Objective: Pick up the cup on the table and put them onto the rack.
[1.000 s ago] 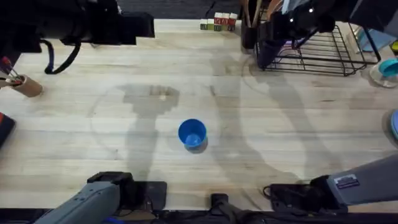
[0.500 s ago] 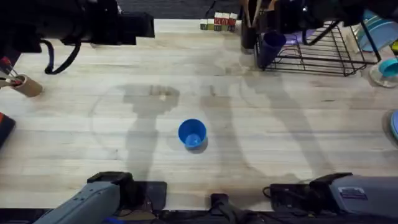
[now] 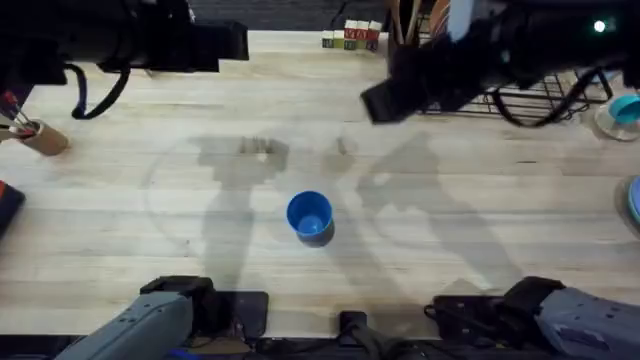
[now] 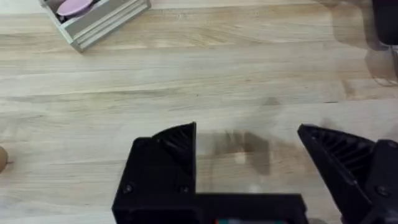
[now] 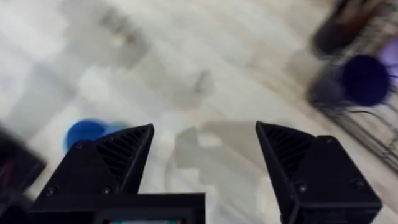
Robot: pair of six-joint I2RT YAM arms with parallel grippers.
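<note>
— What has changed over the last second?

— The purple cup (image 5: 364, 79) has been let go at the near left corner of the rack (image 3: 560, 95), far right on the table (image 3: 480, 220). One second ago it was hidden under the right arm; half a second ago it could be seen standing there, with the arm drawn back over the rack. Now the right claw (image 5: 205, 149) has been swung out to the left and nearer, away from the rack.

— How is that claw held?

— Its jaws are spread wide and nothing is gripped between them. In its wrist view the blue cup (image 3: 309, 216) is seen ahead, with the purple cup behind at the rack's edge.

— And the blue cup?

— It has not been moved: it stands upright, mouth up, on the bare wood near the middle, well apart from both arms.

— The left claw?

— The left claw (image 4: 249, 162) is held open over bare table at the far left, with nothing in it.

— What follows for the task?

— One cup is judged as delivered, though whether it is seated inside the wires or just against them cannot be told. The blue cup remains to be fetched, probably by the right arm.
</note>
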